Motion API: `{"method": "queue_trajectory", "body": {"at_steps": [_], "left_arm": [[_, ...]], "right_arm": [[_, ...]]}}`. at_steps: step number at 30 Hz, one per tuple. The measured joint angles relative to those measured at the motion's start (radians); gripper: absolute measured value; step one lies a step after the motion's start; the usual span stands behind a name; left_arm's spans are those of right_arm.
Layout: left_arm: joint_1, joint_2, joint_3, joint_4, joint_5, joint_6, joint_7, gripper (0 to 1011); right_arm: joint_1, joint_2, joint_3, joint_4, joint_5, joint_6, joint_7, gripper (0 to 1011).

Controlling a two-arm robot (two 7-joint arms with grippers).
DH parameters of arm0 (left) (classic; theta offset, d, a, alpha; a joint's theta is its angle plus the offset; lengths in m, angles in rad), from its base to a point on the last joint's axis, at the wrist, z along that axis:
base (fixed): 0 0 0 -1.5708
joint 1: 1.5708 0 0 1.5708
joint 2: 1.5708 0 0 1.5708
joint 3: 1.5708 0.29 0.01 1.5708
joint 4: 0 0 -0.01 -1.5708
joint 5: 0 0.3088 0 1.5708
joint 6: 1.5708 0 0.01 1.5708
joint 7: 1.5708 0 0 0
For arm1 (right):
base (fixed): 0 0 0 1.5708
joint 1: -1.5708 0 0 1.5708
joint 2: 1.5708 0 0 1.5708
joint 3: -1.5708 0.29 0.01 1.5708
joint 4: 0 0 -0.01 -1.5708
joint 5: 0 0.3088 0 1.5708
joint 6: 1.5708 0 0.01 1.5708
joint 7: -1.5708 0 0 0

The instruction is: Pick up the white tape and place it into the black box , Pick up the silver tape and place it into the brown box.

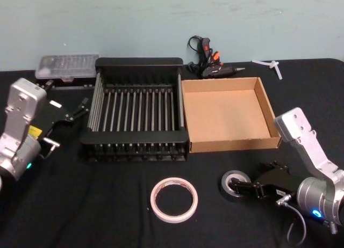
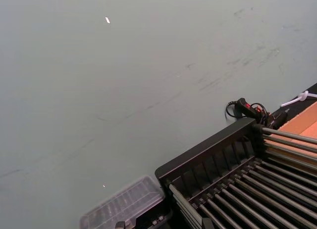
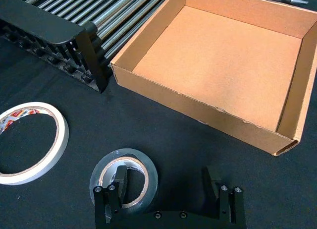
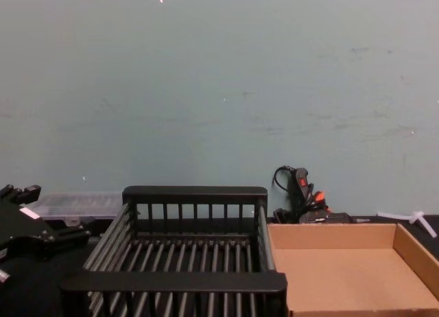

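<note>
The white tape [image 1: 173,199] lies flat on the black cloth in front of the black box [image 1: 134,135], with red print on the inside of its core. To its right sits the silver tape [image 1: 235,183]. My right gripper [image 1: 251,187] is open at table height beside it. In the right wrist view one fingertip [image 3: 119,177] is over the core of the silver tape [image 3: 101,172] and the other stands outside the roll, so my right gripper [image 3: 166,182] straddles one side of the ring. The brown box [image 1: 231,145] sits right of the black box. My left gripper [image 1: 80,109] is parked left of the black box.
A clear plastic case [image 1: 67,67], a black and orange glue gun [image 1: 207,60] and a white plastic piece [image 1: 271,65] lie along the table's back edge by the wall. Both boxes hold nothing. Bare cloth lies around the white tape.
</note>
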Motion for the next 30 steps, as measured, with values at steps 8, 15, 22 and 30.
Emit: {"method": "queue_trajectory", "body": {"at_steps": [8,15,22,30], "left_arm": [[0.0,0.0,0.0,0.0,0.0,0.0,0.0,1001],[0.0,0.0,0.0,0.0,0.0,0.0,0.0,1001],[0.0,0.0,0.0,0.0,0.0,0.0,0.0,1001],[0.0,0.0,0.0,0.0,0.0,0.0,0.0,1001]], "right_arm": [[0.0,0.001,0.0,0.0,0.003,0.0,-0.001,1002],[0.0,0.001,0.0,-0.001,0.005,0.0,-0.002,883],[0.0,0.001,0.0,-0.001,0.007,0.0,-0.003,706],[0.0,0.001,0.0,-0.001,0.008,0.0,-0.003,465]]}}
